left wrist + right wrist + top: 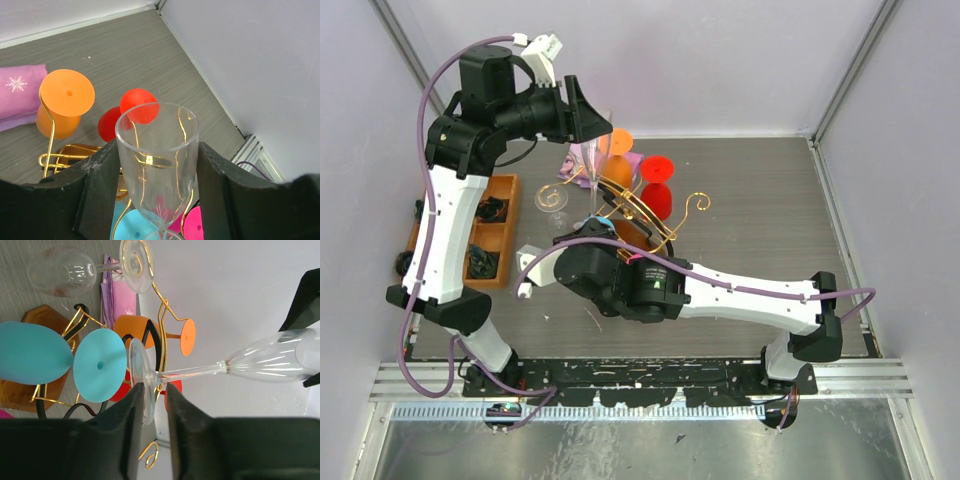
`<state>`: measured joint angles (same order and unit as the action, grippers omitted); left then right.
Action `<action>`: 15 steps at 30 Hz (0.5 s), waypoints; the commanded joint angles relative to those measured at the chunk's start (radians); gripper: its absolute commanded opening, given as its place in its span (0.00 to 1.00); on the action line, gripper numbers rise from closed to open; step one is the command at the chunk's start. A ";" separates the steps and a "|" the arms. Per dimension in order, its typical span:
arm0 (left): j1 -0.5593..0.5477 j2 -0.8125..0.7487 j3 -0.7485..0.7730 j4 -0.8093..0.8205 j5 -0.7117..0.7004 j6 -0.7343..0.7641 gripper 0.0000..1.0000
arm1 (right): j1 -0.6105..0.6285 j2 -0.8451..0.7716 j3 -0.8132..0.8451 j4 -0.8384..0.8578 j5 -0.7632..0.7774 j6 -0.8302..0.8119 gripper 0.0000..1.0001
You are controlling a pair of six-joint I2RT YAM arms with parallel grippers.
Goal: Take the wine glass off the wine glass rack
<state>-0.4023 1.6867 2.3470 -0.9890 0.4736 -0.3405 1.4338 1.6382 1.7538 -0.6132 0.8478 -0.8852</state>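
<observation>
**Left arm** (445, 225): I see it standing steeply up from its base, with the wrist bent toward the right side. **Left gripper** (157, 190): both fingers (100, 195) press against the bowl of the wine glass (157, 145), clamping it. **Right arm** (750, 295): it stretches low and leftward from its base, the dark wrist near mid-table. **Right gripper** (155, 410): the jaws are nearly together and straddle the glass's foot. I cannot tell whether both of them touch it.

My two arms (450, 220) have white links and black joints. A purple cable (421, 118) runs along each one. My fingers (100, 190) are matte black, wide and flat.
</observation>
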 commanded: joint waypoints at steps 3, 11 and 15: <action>-0.003 -0.021 0.008 0.001 -0.072 0.037 0.48 | 0.018 -0.074 0.008 0.072 0.051 0.012 0.70; 0.079 -0.070 0.040 -0.003 -0.190 0.071 0.44 | 0.024 -0.172 -0.042 0.078 0.073 0.089 1.00; 0.184 -0.109 0.006 0.009 -0.253 0.073 0.45 | 0.024 -0.229 -0.065 0.051 0.128 0.127 1.00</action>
<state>-0.3016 1.6566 2.3505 -1.0153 0.3031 -0.2874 1.4517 1.4982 1.7023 -0.5835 0.8978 -0.8188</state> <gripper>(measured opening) 0.620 0.996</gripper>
